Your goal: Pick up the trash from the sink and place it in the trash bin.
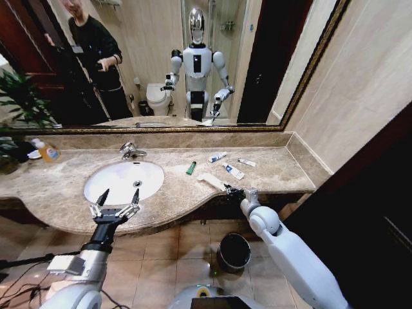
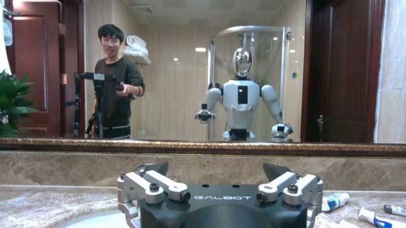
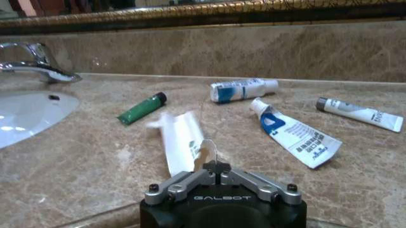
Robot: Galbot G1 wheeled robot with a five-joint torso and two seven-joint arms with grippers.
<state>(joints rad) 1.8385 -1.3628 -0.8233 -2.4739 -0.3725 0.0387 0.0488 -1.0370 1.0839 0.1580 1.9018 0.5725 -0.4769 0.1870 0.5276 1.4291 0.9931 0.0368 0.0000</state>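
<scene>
The trash lies on the marble counter to the right of the sink [image 1: 122,181]: a green tube [image 1: 191,168], a white tube with blue print [image 1: 217,156], a second white tube with blue print [image 1: 234,171], a small white tube [image 1: 246,163] and a white strip [image 1: 210,180]. My right gripper [image 1: 233,191] is at the counter's front edge, shut on the near end of the white strip [image 3: 180,142]. My left gripper [image 1: 121,193] hovers open over the sink's front rim, holding nothing. The trash bin [image 1: 234,251] stands on the floor below the counter, between my arms.
A chrome tap [image 1: 131,151] stands behind the basin. An orange soap bottle [image 1: 47,151] and a green plant [image 1: 19,109] are at the counter's far left. A gold-framed mirror backs the counter, and a beige wall closes off its right end.
</scene>
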